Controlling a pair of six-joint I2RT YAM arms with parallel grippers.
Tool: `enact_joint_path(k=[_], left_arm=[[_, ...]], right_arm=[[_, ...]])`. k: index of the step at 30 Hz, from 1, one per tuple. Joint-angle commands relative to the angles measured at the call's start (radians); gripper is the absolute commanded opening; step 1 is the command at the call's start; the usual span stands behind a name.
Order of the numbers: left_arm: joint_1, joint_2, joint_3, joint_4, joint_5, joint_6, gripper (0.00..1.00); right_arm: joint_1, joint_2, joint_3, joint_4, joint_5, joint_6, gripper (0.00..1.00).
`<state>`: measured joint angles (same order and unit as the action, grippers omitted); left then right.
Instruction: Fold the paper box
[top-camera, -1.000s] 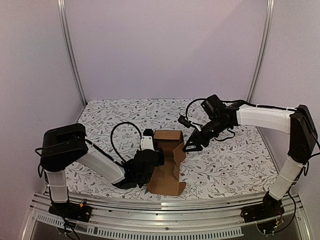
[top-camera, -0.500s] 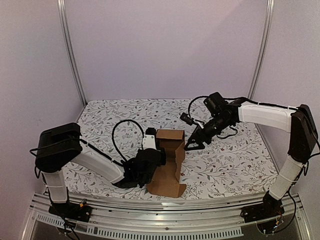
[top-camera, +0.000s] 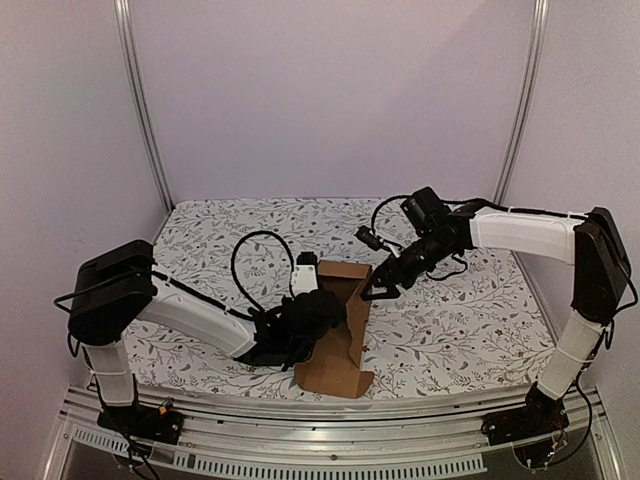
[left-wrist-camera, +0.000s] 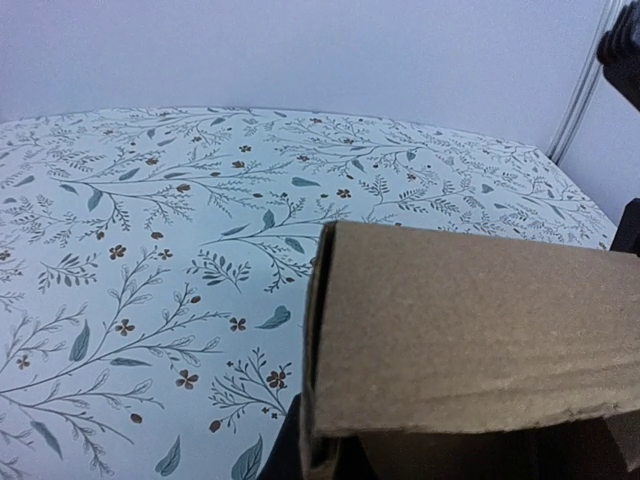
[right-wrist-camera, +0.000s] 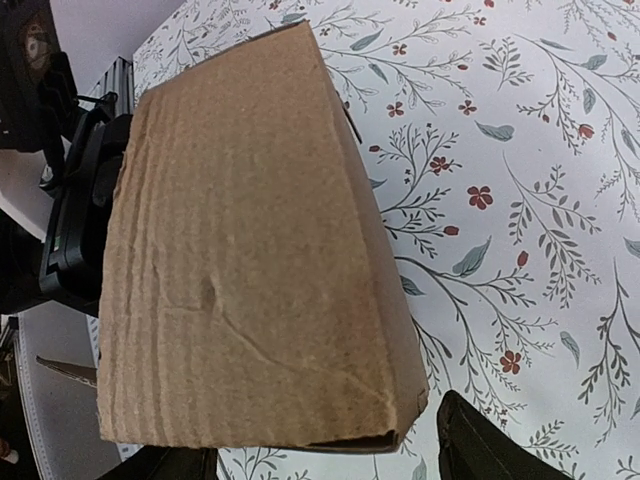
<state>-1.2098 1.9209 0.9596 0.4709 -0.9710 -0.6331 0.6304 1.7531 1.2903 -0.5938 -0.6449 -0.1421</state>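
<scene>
The left gripper (top-camera: 322, 318) has pushed farther right, its arm now stretched lower and longer toward the paper box (top-camera: 340, 350). The box's loose side flap has swung inward. The right gripper (top-camera: 378, 290) has spread its jaws wider and edged closer to the box's far top edge.

Top view: left hand (top-camera: 314, 320) fingertips hidden behind the paper box (top-camera: 340, 335) wall they pinch; left wrist view crops the box at its bottom and right edges; right hand (top-camera: 384, 288) appears in its wrist view only as spread fingers (right-wrist-camera: 485, 445) cut by the bottom edge.
</scene>
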Motion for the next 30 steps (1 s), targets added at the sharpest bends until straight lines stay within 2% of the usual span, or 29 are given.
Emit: enact_joint_path(k=[1,7,10,16,25,30], left_arm=[[-0.027,-0.007,0.055,-0.077,0.042,-0.087,0.0],[-0.026,-0.014,0.054,-0.095,0.031,-0.1,0.0],[-0.025,-0.029,0.051,-0.111,0.024,-0.107,0.0],[-0.019,-0.06,0.045,-0.155,-0.009,-0.125,0.0],[-0.02,-0.055,0.068,-0.203,-0.044,-0.164,0.0],[-0.022,-0.045,0.122,-0.254,-0.07,-0.16,0.0]], right_arm=[[0.027,-0.039,-0.037,0.09,0.102,0.05,0.83],[0.029,-0.083,-0.064,0.102,0.091,0.032,0.91],[0.029,-0.087,-0.061,0.084,0.079,-0.001,0.99],[0.029,-0.152,-0.096,0.074,-0.009,-0.081,0.99],[0.061,-0.138,-0.083,0.062,0.035,-0.056,0.99],[0.088,-0.155,-0.101,0.112,0.195,-0.014,0.99]])
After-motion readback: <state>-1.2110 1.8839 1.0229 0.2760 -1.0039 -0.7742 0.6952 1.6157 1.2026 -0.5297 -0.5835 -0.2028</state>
